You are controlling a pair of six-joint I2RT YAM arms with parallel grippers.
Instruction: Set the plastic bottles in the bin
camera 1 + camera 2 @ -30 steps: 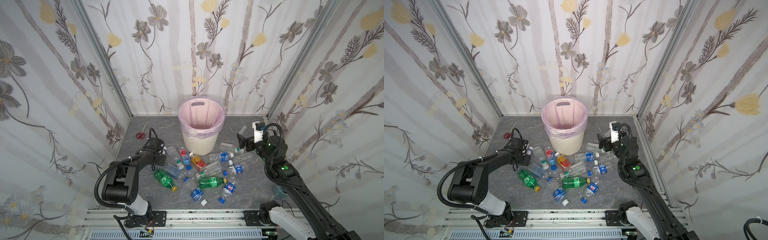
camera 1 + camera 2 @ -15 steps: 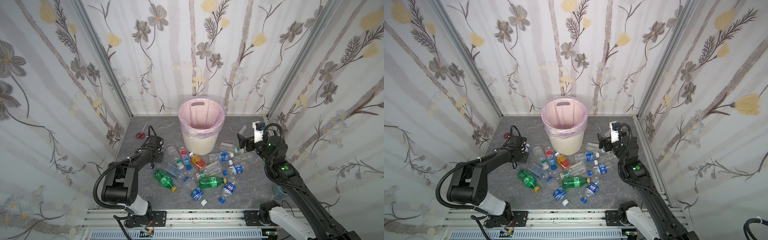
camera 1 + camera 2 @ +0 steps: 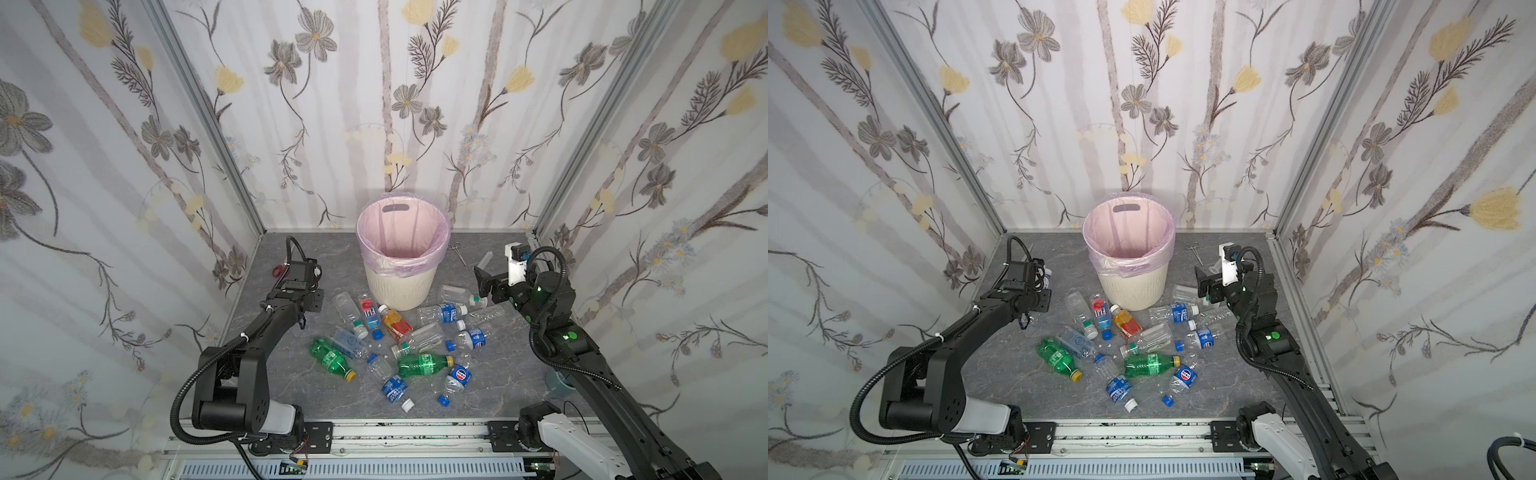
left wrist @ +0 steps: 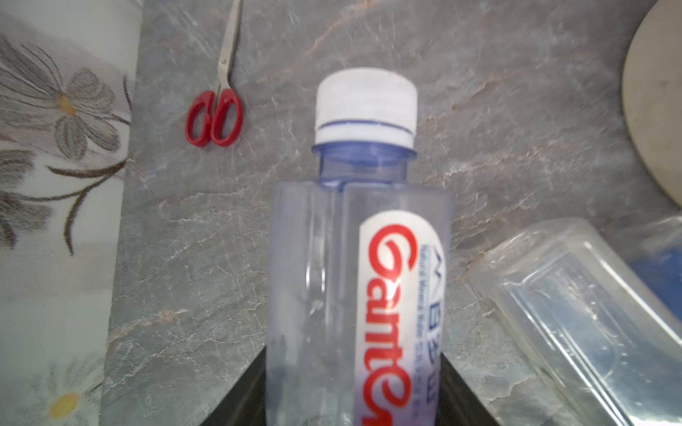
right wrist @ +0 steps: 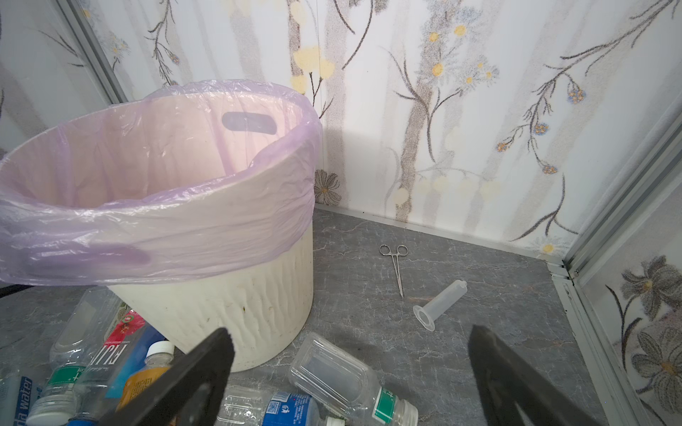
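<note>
— Nearest the rail?
— The plastic bottles (image 3: 395,389) lie flat on the grey floor, overlapping. The clear ones blur into each other, so no firm count. Two green bottles (image 3: 422,365) among them, an orange bottle (image 3: 395,326) farther in. At right a bluish round thing (image 3: 557,382) sits mostly behind the right arm; can't tell what it is.

— Left side?
— The left gripper (image 4: 354,359) has its fingers clamped on a white-capped bottle (image 4: 363,228) with red lettering. Its base is cut off by the frame edge and the view is soft. In both top views the wrist hides nearly all of it. Red scissors (image 4: 214,118) lie beyond, beside the left wall.

— Right side?
— The right gripper (image 5: 350,332) has its fingers wide apart, nothing between them, only the tips in frame. It hangs over the bottles just right of the bin.

— And the bin (image 3: 399,291)?
— Upright past the pile, a few bottles at its base. Pink liner (image 5: 158,221) folded over the rim; the near rim hides part of the inside.

— Behind?
— Metal forceps (image 5: 395,265) and a clear tube (image 5: 439,304) on the floor between bin and right wall, near each other, not touching.
</note>
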